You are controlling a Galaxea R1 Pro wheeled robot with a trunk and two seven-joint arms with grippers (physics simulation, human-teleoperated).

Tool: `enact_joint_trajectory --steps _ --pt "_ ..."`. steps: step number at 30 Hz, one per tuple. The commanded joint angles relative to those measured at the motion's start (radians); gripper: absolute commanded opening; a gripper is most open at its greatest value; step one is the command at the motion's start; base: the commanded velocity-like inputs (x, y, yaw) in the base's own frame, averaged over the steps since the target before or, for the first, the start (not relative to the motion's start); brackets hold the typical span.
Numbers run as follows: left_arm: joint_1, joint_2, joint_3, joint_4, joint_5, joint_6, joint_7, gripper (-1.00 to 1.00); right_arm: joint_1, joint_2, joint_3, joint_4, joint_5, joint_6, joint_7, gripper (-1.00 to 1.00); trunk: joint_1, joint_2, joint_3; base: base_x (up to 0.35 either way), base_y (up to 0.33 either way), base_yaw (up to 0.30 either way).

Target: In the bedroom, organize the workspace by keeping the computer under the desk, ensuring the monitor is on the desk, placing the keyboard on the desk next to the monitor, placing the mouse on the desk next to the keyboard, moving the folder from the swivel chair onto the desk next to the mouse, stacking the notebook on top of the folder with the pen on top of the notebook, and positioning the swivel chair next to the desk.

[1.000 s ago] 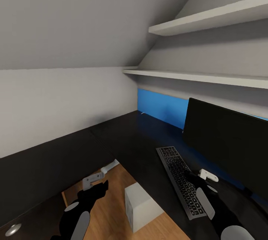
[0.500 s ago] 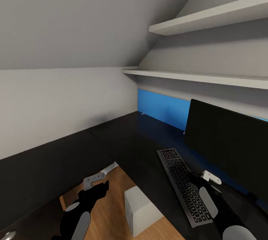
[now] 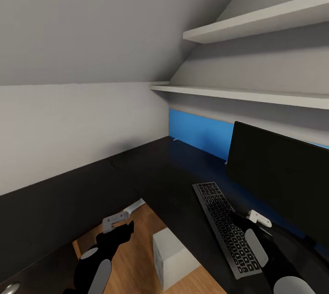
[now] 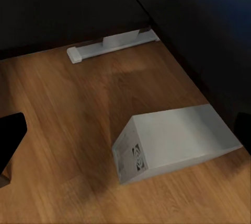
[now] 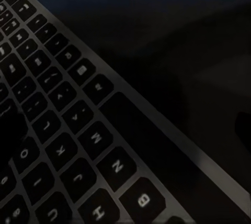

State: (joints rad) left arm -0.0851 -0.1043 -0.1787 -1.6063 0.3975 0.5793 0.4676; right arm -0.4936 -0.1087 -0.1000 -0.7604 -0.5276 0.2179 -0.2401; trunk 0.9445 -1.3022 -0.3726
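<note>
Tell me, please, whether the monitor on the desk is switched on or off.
It looks off: the monitor shows a uniformly black screen with no image or glow, standing on the desk behind the keyboard.

Desk: keyboard, monitor.

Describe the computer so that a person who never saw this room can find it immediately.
Start from the dark L-shaped desk carrying the black monitor and keyboard. Look down at the wooden floor in the desk's inner corner. The computer is the pale grey box standing there, the one light-coloured block among dark furniture.
</note>
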Motion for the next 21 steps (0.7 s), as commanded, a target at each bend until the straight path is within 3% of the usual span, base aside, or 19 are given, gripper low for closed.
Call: enact_joint_trajectory --steps 1,7,12,21 --pt "-0.001 -0.001 -0.002 -0.001 0.010 0.001 0.011 1.00 0.000 0.000 0.000 -0.002 -0.008 0.008 -0.005 1.00 0.000 -0.001 -0.001 0.000 0.000 0.000" --pt "-0.001 -0.002 -0.002 -0.001 0.010 0.001 0.012 1.00 0.000 0.000 -0.001 -0.002 -0.008 0.013 -0.005 1.00 0.023 -0.043 -0.020 0.000 0.000 0.000" --pt "-0.001 -0.002 -0.002 -0.001 0.010 0.001 0.011 1.00 0.000 0.000 0.000 -0.002 -0.008 0.014 -0.005 1.00 0.023 -0.043 -0.020 0.000 0.000 0.000" --pt "-0.001 -0.002 -0.002 -0.002 0.010 0.001 0.013 1.00 0.000 0.000 0.000 -0.001 -0.009 0.014 -0.005 1.00 0.058 -0.106 -0.048 0.000 0.000 0.000"
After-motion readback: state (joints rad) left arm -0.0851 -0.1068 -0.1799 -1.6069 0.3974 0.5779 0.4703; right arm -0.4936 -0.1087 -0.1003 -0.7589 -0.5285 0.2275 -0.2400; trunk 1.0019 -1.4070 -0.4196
